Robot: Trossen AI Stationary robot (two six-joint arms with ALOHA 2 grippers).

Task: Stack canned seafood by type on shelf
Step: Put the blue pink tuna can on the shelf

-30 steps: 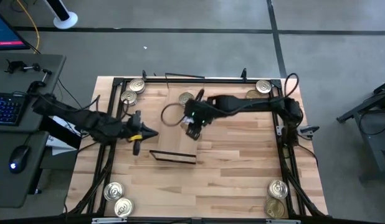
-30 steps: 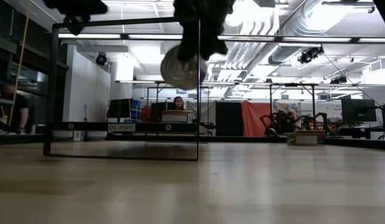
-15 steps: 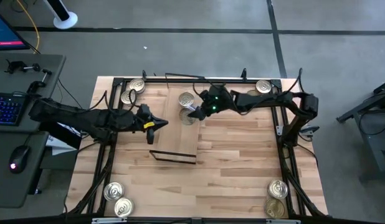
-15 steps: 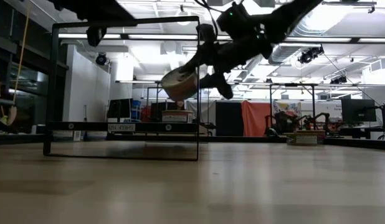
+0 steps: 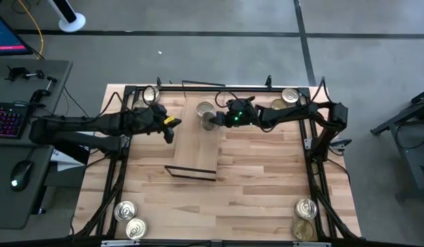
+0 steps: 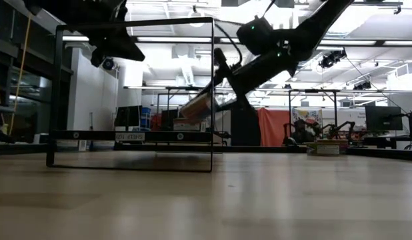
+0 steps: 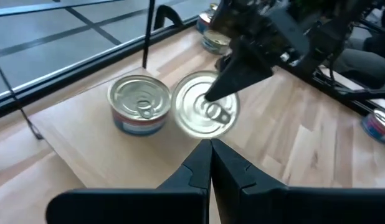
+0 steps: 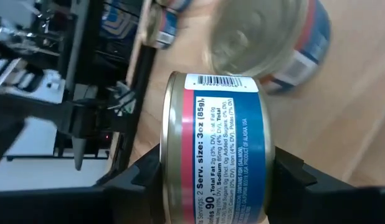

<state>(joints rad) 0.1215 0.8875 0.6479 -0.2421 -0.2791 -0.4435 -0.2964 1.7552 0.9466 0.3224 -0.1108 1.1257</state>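
The shelf (image 5: pixel 196 140) is a light-wood board with black end frames, standing mid-table. One tin (image 5: pixel 205 108) stands upright on the shelf's far end; it also shows in the left wrist view (image 7: pixel 139 103). My right gripper (image 5: pixel 213 121) is shut on a second tin (image 7: pixel 205 112) with a blue and red label (image 8: pixel 215 149), tilted right beside the first. My left gripper (image 5: pixel 169 129) is shut and empty, in the air just left of the shelf's far end, pointing at both tins. My right gripper pinches the tin's labelled side wall (image 8: pixel 180 168) between its two fingers (image 8: pixel 291 177), one on each opposite side. The fingers slant down from the table's right. The tin is tilted, its pull-tab lid (image 7: pixel 208 111) facing up and left; whether its lower edge touches the board I cannot tell.
Other tins stand in pairs at the table's corners: far left (image 5: pixel 149 93), far right (image 5: pixel 289 95), near left (image 5: pixel 125 210), near right (image 5: pixel 306 208). The shelf's near half is bare wood. A desk with a keyboard (image 5: pixel 7 118) stands left of the table.
My right gripper has carried the tin toward the far edge and down to beside the standing tin, tipping it from lid-sideways to slanted. My left gripper has moved right and toward the far edge, up to the shelf's far end, staying shut.
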